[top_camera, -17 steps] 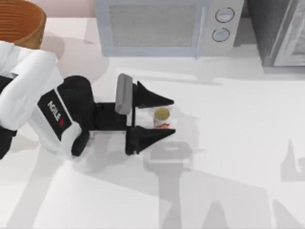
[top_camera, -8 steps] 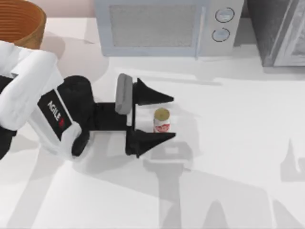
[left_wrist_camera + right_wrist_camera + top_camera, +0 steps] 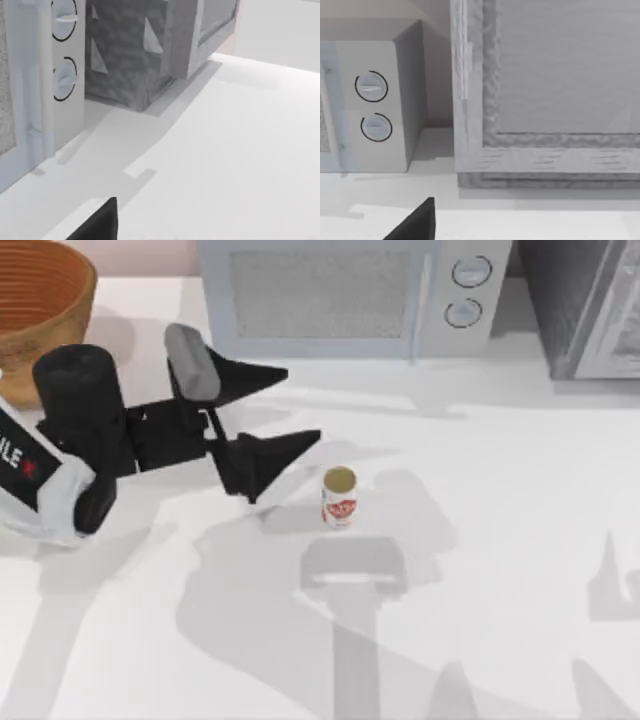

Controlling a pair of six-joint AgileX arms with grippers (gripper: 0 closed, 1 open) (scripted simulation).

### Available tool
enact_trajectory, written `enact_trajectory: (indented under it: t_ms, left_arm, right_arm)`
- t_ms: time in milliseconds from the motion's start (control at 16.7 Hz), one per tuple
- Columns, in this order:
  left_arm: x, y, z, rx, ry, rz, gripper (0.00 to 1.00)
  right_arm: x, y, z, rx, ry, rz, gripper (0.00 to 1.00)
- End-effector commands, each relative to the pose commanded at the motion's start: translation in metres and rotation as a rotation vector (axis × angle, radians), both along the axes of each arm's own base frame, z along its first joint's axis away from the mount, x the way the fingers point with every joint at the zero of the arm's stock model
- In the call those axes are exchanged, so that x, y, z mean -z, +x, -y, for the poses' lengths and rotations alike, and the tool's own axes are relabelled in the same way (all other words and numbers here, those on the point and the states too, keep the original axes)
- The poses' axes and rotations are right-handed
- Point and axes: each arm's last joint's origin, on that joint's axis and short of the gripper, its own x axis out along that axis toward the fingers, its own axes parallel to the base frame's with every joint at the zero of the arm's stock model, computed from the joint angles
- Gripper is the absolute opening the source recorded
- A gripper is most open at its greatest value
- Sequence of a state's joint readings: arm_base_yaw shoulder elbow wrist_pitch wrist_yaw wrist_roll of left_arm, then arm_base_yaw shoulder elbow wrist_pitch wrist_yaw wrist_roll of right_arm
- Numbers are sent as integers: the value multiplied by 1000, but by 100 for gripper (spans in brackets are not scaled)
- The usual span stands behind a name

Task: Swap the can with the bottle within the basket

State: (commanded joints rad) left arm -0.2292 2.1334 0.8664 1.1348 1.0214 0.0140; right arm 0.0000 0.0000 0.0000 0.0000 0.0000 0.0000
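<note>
The can (image 3: 340, 497), small and white with red markings and a gold top, stands upright on the white table right of centre-left. My left gripper (image 3: 302, 404) hovers to the can's left and a little farther back. It is open, its black fingers spread wide with nothing between them. One dark fingertip (image 3: 97, 223) shows in the left wrist view. The orange-brown wicker basket (image 3: 60, 315) sits at the table's far left corner, behind the left arm. The bottle is out of view. A dark fingertip (image 3: 415, 223) of my right gripper shows in the right wrist view.
A grey microwave (image 3: 345, 295) with two round knobs (image 3: 468, 290) stands along the back edge. A dark grey cabinet (image 3: 590, 305) fills the back right corner. Open white tabletop lies right of and in front of the can.
My left gripper, which straddled the can a second ago, spread its fingers wider, then drew back to the left and toward the rear. The can stayed standing where it was.
</note>
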Motion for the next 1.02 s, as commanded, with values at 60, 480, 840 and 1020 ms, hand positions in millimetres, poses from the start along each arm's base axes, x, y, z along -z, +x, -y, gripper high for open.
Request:
enact_trajectory:
  t_ms: [60,480,840,1020]
  left_arm:
    - [-19,-6,-10,-69,7,0,100]
    - [-136,-119,-73,-589,36,83,100]
    - [-124,-225,-99,-970,34,144,100]
    - [-97,-249,-104,-1103,38,141,100]
  right_arm:
    - [0,0,0,0,0,0,100]
    - [0,0,0,0,0,0,100]
    - [0,0,0,0,0,0,100]
    - [0,0,0,0,0,0,100]
